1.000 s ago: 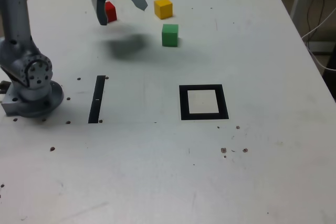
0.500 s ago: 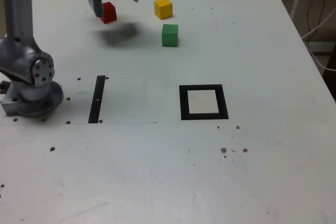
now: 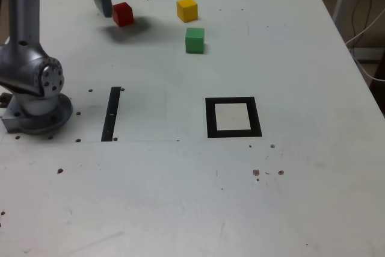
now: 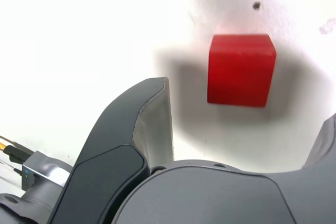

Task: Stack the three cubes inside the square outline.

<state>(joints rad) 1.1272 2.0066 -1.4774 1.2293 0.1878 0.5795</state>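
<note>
The red cube (image 3: 123, 14) sits on the white table at the far left of the exterior view. My gripper (image 3: 122, 0) hangs open just above and behind it, jaws spread to either side, holding nothing. In the wrist view the red cube (image 4: 241, 70) lies on the table between the two grey fingers (image 4: 152, 124), untouched. The yellow cube (image 3: 187, 9) and the green cube (image 3: 194, 40) stand apart, further to the exterior view's right. The square outline (image 3: 233, 117), a black border with a pale centre, lies nearer the front with nothing in it.
The arm's grey base (image 3: 36, 97) stands at the exterior view's left edge. A thin black strip (image 3: 110, 113) lies just to its right. Small dark specks dot the table (image 3: 180, 197). Cables hang off the table's right side.
The gripper has moved toward the far left and dropped lower, coming to hover over the red cube. Its shadow has shrunk under it. The cubes have not moved.
</note>
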